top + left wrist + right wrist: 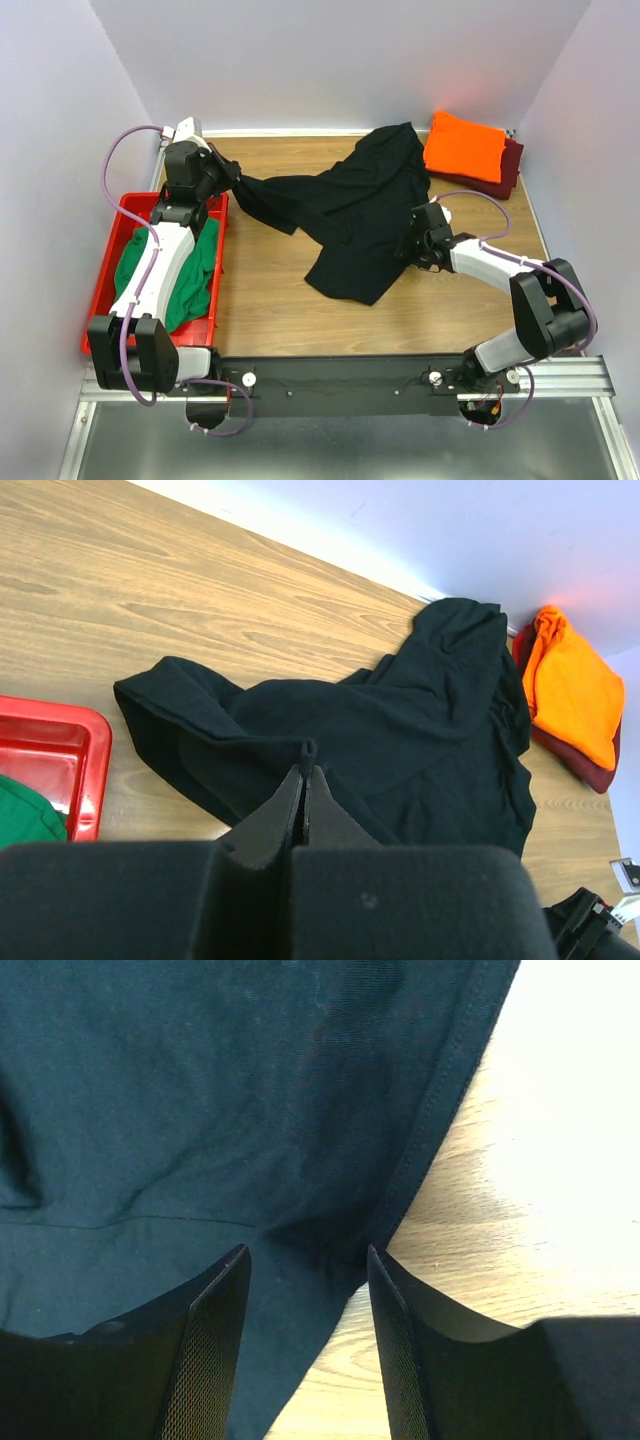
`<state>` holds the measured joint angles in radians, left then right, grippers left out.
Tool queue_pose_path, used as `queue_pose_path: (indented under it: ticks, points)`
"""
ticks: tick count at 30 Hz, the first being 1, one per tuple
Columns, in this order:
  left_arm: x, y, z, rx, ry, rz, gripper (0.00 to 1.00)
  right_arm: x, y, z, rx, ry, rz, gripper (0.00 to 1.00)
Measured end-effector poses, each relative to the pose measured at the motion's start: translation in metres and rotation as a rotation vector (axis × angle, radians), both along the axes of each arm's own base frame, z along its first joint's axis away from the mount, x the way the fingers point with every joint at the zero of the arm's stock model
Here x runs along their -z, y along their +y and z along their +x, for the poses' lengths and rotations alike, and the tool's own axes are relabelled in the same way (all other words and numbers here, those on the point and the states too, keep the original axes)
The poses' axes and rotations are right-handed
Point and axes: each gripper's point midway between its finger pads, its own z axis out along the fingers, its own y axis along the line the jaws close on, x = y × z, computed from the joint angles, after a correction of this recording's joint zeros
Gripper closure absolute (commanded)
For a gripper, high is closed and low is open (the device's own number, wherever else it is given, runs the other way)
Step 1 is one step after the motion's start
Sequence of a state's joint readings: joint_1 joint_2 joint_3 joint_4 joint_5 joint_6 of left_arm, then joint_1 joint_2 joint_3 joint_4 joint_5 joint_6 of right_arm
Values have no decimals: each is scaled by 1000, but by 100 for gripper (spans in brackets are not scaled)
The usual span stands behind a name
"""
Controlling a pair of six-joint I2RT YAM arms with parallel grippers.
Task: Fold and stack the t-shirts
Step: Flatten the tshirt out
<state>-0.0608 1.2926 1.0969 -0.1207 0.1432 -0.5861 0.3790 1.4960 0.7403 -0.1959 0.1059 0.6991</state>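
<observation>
The black t-shirt (pixel 350 205) lies crumpled across the middle of the wooden table. My left gripper (pixel 232 178) is shut on a pinch of its left edge, seen in the left wrist view (pixel 305 770). My right gripper (pixel 410 243) is open at the shirt's right hem; in the right wrist view (pixel 308 1255) its jaws straddle the black cloth (pixel 220 1110) and its seam. The orange t-shirt (pixel 465 146) lies folded on the dark maroon t-shirt (pixel 510 170) at the back right. The green t-shirt (pixel 195 275) lies in the red tray, partly under my left arm.
The red plastic tray (pixel 110 260) stands at the table's left edge; it also shows in the left wrist view (pixel 50 750). White walls close in the back and both sides. A black rail (pixel 340 380) with the arm bases runs along the near edge.
</observation>
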Motion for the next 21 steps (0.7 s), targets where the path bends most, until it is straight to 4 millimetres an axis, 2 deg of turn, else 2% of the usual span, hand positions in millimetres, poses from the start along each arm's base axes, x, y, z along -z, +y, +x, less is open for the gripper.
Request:
queue_pose_path:
  ticks: [2,3,5,18,21]
  points:
    - [0,0,0,0,0,0,100,1,-1,0,4,-5,-5,43]
    - [0,0,0,0,0,0,100,2,-2,-1,7,-5,-8,48]
    - [0,0,0,0,0,0,100,4,-5,-3,16,-3,-15,51]
    - [3,-1,-1,3,6,-1,100,7,-8,-5,28,-12,-42,51]
    - [4,-1,-1,4,7,-1,100,8,-6,-3,26,-23,-52,55]
